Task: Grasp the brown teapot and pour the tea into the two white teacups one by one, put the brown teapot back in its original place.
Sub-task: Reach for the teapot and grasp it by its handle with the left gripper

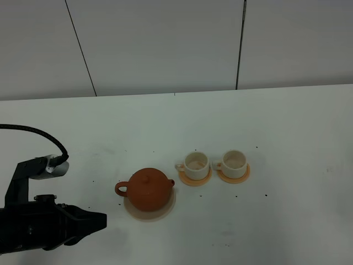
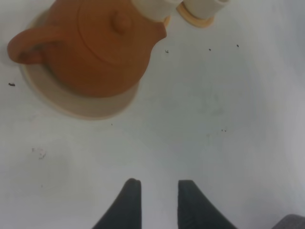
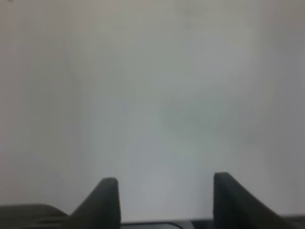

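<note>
Low left of brown teapot point(image 1: 149, 189), left arm point(image 1: 33, 229) lying level, jaws narrowly parted, empty

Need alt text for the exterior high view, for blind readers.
A brown teapot sits on a pale trivet on a white table, two white teacups on orange coasters right of it. The left pincer is apart, lower left.

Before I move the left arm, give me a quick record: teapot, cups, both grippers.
teapot: upright on trivet, lid on, spout toward near cup, handle opposite
near cup: on orange coaster, right of teapot
far cup: further right, on the other coaster
left gripper: open, empty, short of the handle
right gripper: open, empty
</note>
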You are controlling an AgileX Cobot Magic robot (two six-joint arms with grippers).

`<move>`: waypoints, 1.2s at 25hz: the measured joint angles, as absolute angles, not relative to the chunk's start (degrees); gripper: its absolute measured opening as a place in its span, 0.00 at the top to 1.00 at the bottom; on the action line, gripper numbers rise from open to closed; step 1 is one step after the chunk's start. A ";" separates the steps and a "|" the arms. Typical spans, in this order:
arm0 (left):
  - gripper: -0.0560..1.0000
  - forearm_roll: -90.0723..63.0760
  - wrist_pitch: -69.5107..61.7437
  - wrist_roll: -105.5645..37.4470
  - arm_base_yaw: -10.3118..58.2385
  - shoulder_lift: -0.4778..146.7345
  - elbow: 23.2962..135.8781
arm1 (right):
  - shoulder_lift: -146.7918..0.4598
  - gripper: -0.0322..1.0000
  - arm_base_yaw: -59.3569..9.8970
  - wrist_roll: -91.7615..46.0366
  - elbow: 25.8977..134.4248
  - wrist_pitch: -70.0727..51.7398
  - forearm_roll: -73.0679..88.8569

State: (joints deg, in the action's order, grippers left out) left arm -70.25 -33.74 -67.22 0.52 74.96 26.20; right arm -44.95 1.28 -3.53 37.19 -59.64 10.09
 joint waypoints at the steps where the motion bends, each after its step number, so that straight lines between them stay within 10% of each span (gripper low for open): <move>1: 0.70 -70.25 -33.74 -67.22 0.52 74.96 26.20 | -43.40 0.55 1.28 -3.21 36.86 -60.47 9.57; 30: 0.70 -67.04 -34.10 -66.78 0.52 75.01 27.58 | 0.25 0.56 1.28 -13.54 28.17 -62.44 16.33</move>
State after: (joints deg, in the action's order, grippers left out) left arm -67.04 -34.10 -66.78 0.52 75.01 27.58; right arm 0.25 1.28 -13.54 28.17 -62.44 16.33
